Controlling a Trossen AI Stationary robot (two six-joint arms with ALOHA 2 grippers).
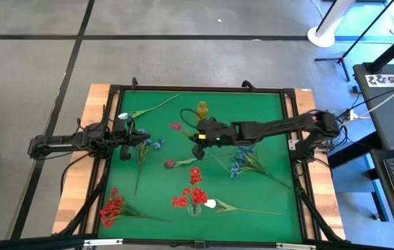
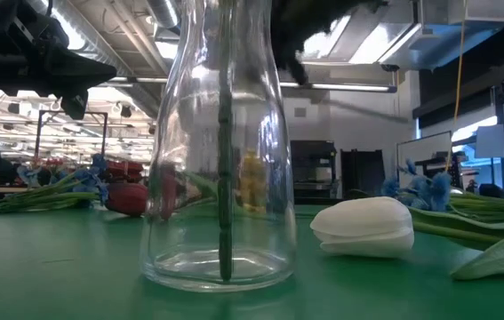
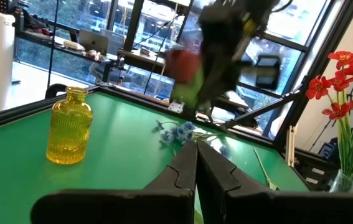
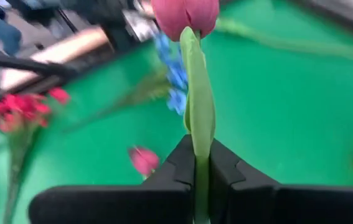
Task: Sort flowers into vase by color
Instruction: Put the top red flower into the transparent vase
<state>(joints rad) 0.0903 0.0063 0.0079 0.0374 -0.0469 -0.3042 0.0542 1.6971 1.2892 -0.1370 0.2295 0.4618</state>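
Right pincer (image 4: 196, 163) clenched on pink tulip (image 4: 185, 14) stalk, mid-desk near yellow vase (image 1: 202, 109); left pincer (image 3: 196, 163) clenched empty at left edge; thin stalk may slip or bend, missing the vase neck.

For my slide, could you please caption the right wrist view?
Right gripper holding a pink tulip by its stem above the green table.

both arms' jaws together
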